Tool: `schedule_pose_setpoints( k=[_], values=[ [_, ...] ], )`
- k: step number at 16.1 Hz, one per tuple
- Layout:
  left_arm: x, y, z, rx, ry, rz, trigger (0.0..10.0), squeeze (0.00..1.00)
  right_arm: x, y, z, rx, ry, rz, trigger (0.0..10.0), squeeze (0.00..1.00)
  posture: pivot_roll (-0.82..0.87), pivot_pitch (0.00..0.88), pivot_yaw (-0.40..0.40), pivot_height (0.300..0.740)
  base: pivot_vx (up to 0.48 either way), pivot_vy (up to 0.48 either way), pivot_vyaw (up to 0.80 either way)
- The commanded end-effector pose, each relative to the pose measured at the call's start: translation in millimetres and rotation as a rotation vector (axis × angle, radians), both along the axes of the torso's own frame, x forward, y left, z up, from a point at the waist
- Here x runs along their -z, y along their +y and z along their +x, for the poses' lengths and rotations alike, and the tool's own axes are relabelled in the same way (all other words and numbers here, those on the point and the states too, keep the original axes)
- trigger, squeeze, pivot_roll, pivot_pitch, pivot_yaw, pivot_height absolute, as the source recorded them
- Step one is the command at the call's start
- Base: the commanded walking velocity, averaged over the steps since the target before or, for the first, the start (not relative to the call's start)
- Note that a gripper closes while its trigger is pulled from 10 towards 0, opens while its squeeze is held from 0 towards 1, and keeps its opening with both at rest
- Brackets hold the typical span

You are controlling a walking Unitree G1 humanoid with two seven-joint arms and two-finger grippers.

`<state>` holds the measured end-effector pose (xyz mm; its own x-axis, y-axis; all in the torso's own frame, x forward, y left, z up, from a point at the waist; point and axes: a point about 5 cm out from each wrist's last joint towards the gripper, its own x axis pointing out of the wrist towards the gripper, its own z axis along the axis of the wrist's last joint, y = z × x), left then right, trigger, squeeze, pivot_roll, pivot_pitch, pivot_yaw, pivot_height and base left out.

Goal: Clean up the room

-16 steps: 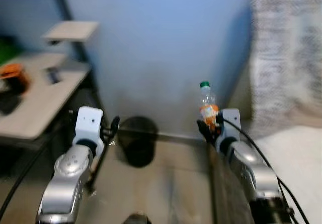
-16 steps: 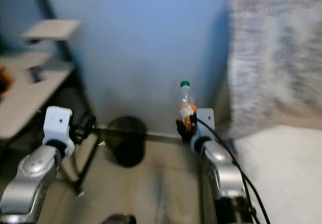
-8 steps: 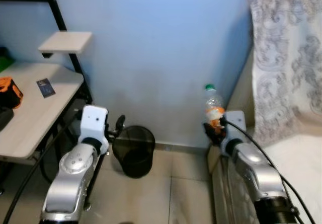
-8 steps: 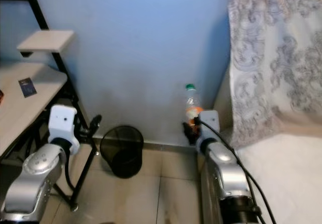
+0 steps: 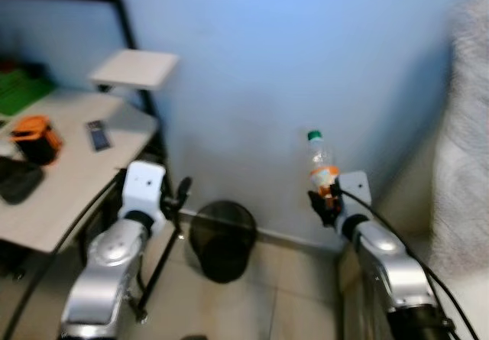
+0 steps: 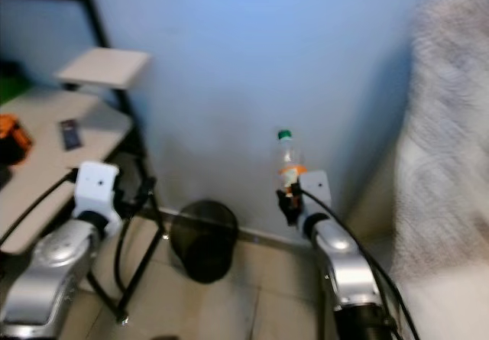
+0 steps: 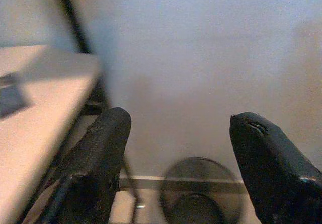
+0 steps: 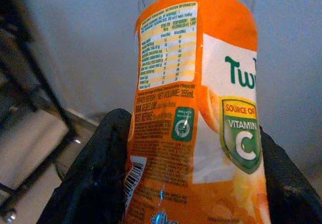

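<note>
A plain blue wall (image 5: pixel 252 72) takes up most of the frame, with a pale tiled floor (image 5: pixel 260 309) along the bottom. At the left stands a wooden desk (image 5: pixel 76 164) on black legs, carrying an orange-and-black object (image 5: pixel 34 137) and a small dark card (image 5: pixel 98 135). At lower centre, against the wall, sits a black mesh wastebasket (image 5: pixel 221 239).

The right gripper (image 5: pixel 325 199) holds a juice bottle (image 5: pixel 321 166) upright, right of centre, its black fingers closed around the orange label. The left gripper (image 5: pixel 182 195) carries nothing; its fingers (image 7: pixel 105 148) stand well apart.

I'd say the clean-up is partway: the bottle is in hand but not yet binned, and the basket lies below and to the left of it. The floor between them looks open. Watch the desk leg (image 5: pixel 157 267) just beside the basket and the pale blurred fabric (image 5: pixel 462 164) at the right edge.
</note>
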<state>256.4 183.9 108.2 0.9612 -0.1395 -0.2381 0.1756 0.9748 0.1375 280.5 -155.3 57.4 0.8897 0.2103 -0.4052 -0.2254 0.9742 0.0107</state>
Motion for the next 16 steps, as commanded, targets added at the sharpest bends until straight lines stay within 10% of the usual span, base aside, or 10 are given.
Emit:
schedule_pose_setpoints(
  k=[1,16],
  values=[
    [-4,3.8,0.5,-0.004,-0.013,0.015,10.0,0.00,-5,8.6,2.4,-0.041,-0.025,-0.003,10.0,0.00,0.14,0.000,-0.019,0.740,0.382,0.000,0.00],
    [6,-4.6,-12.3,0.140,0.052,0.053,10.0,0.00,13,-0.4,-4.2,-0.204,0.066,-0.101,10.0,0.00,0.14,0.000,-0.023,0.740,0.350,0.000,0.14]
  ],
)
